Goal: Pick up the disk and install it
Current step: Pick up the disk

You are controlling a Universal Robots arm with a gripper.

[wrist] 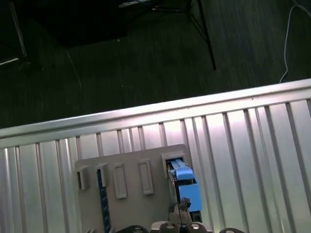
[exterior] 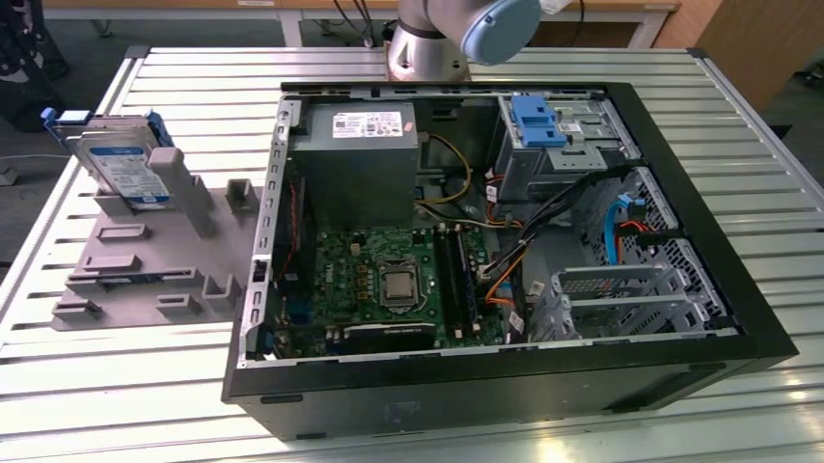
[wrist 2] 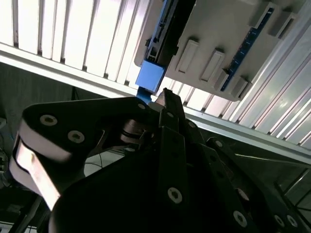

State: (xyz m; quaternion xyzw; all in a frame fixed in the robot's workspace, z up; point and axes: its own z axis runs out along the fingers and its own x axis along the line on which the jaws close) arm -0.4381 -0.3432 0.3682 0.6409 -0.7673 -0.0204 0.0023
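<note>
Poised close to the disk [exterior: 123, 169], propped on edge in a grey rack [exterior: 142, 260] on the surface [exterior: 129, 386], toward the exterior view's left of the open computer case [exterior: 759, 333], blue frame uppermost, likely for easy grasping; jaws closed

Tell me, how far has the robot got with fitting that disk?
Nothing looks done yet. The disk stands in its grey holder on the table, not lifted. The pincer hangs over it. Left: getting it into the open computer case.
</note>
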